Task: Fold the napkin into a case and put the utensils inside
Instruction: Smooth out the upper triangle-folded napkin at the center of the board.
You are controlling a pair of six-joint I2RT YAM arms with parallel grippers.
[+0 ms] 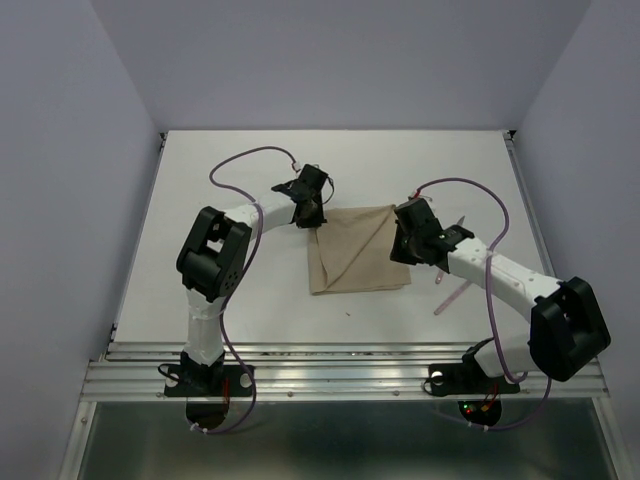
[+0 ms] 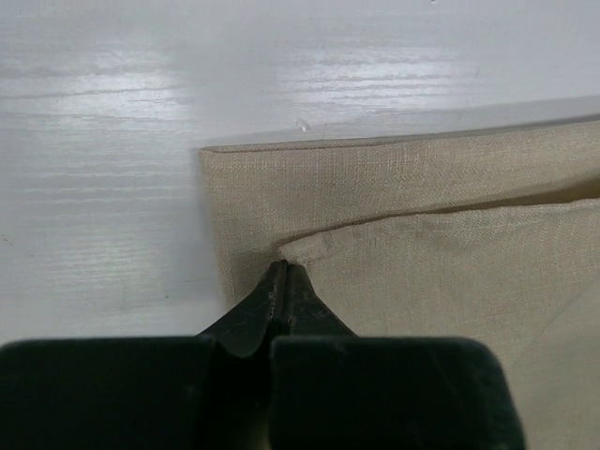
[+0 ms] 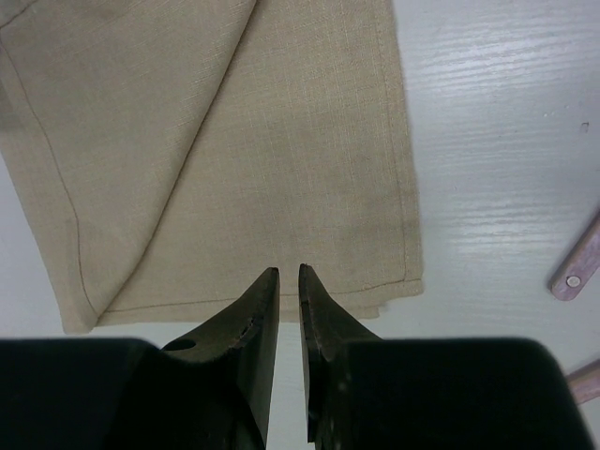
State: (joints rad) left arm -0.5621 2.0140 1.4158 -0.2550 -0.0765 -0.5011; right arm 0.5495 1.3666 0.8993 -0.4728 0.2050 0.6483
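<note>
The left tool (image 2: 284, 270) was pinched shut on the napkin (image 2: 422, 187) at its 11 o'clock corner. The right tool (image 3: 289, 272), barely parted, held nothing. The utensils (image 3: 574, 272), at 4 o'clock, were mostly hidden.

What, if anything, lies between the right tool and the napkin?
Nothing visible does. The right tool hangs directly over the napkin near its edge, bare cloth beneath its tips. The utensils lie off to the side on the table.

Lab test cell: white table (image 1: 250, 180), plain enclosure walls (image 1: 330, 60).
</note>
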